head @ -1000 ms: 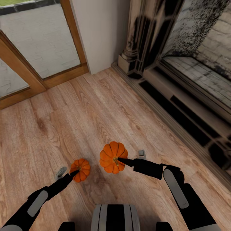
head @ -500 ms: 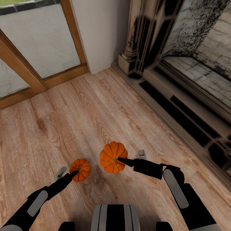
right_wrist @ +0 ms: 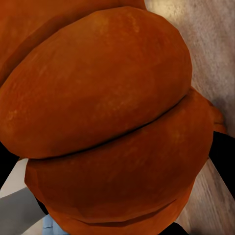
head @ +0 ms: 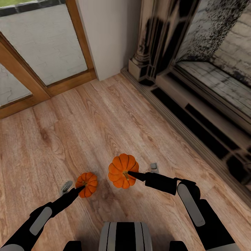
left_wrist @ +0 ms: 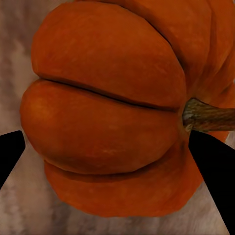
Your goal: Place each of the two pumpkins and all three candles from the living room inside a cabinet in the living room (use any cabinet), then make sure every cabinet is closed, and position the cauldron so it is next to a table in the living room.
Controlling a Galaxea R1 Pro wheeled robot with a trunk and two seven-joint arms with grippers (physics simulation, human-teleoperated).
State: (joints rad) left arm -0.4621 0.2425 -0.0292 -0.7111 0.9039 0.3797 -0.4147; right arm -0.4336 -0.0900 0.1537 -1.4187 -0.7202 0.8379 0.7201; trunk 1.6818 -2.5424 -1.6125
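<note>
Head view, looking down over both arms onto a wood-plank floor point(head: 104, 118).

Left gripper point(head: 83, 187): dark fingers closed onto the smaller pumpkin point(head: 87, 184), tips meeting it at its top near the stem. In the left wrist view this pumpkin point(left_wrist: 117, 107) sits between the two black fingers point(left_wrist: 213, 171), one on either side of the ribbed body, the stem pointing toward one finger. Pinching the pumpkin.

Right gripper point(head: 129, 174): fingers closed onto the larger pumpkin point(head: 123, 170), tips at its stem area on the side facing the arm. In the right wrist view the larger pumpkin point(right_wrist: 107, 117) is very close, with dark finger edges at both sides of it. Pinching this pumpkin too.

Both pumpkins lie near each other in front of the robot's trunk, the smaller to the left of the larger, not touching. Whether they rest on the floor or are lifted just off it, cannot tell.

Two small grey stubby objects by the grippers: one point(head: 65, 187) just left of the smaller pumpkin, beside the left arm; one point(head: 153, 167) just right of the larger pumpkin, above the right gripper body. Likely parts of the grippers, too small to confirm.

Surroundings: ornate dark fireplace surround point(head: 157, 42) at upper right with a dark hearth edge point(head: 195, 122) running diagonally along the floor. Glass door point(head: 45, 45) with a wooden frame at upper left; pale wall section point(head: 111, 31) between door and fireplace.
</note>
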